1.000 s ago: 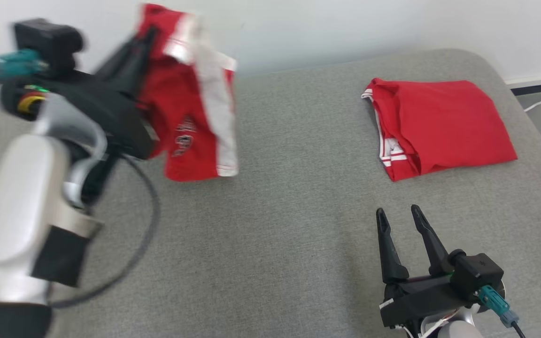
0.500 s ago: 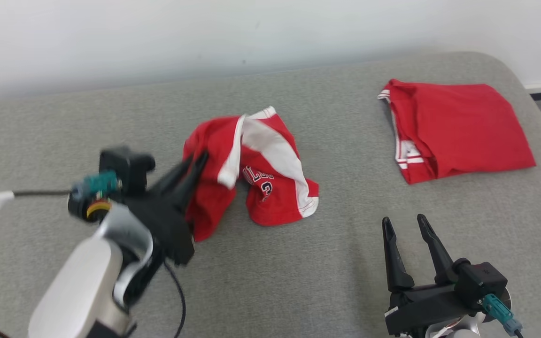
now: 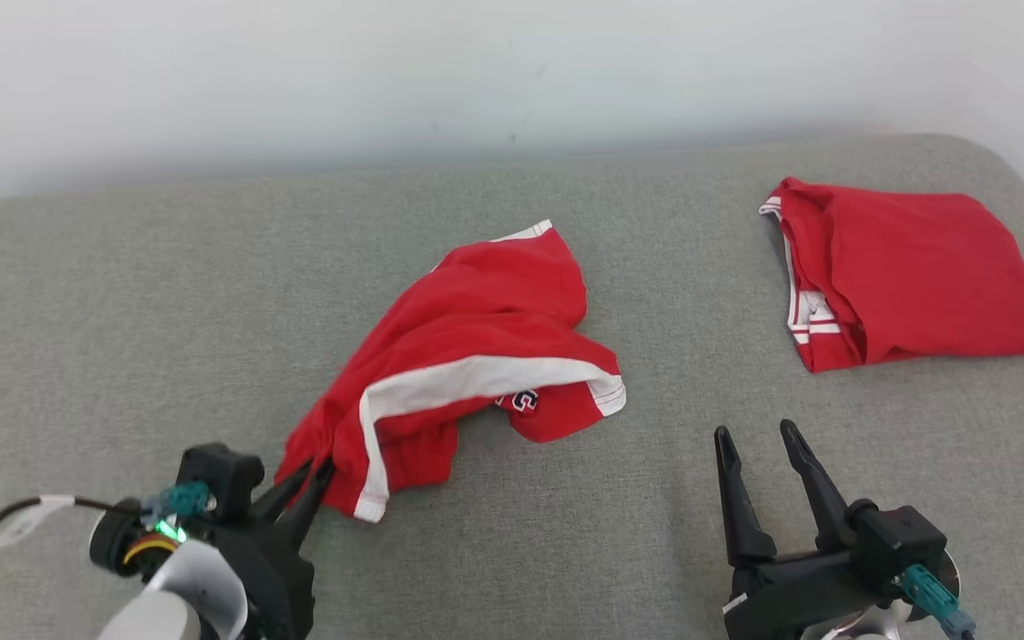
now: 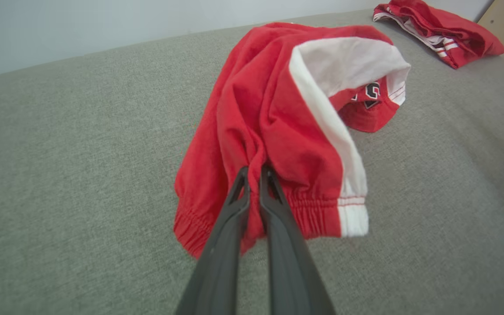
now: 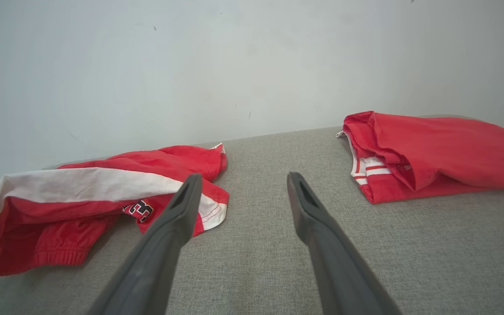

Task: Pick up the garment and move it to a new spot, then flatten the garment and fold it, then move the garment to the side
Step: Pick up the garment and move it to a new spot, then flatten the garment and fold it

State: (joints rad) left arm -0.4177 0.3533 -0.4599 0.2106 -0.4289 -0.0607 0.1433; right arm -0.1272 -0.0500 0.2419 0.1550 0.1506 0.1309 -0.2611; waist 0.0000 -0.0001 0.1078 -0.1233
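The garment is a pair of red shorts with a white side stripe, lying crumpled across the middle of the grey cushion. My left gripper at the lower left is shut on its elastic waistband; in the left wrist view the two fingers pinch a fold of the red cloth at the gripper. My right gripper stands open at the lower right, apart from the cloth. In the right wrist view, the garment lies left of the right gripper.
A second red garment, folded, lies at the far right of the cushion, also in the right wrist view. A pale wall runs behind the cushion. Bare grey cushion lies between my two grippers.
My left gripper has swung the garment down from the air and drawn it toward the near left, laying it across the cushion. The head camera has shifted. The right gripper has stayed open.
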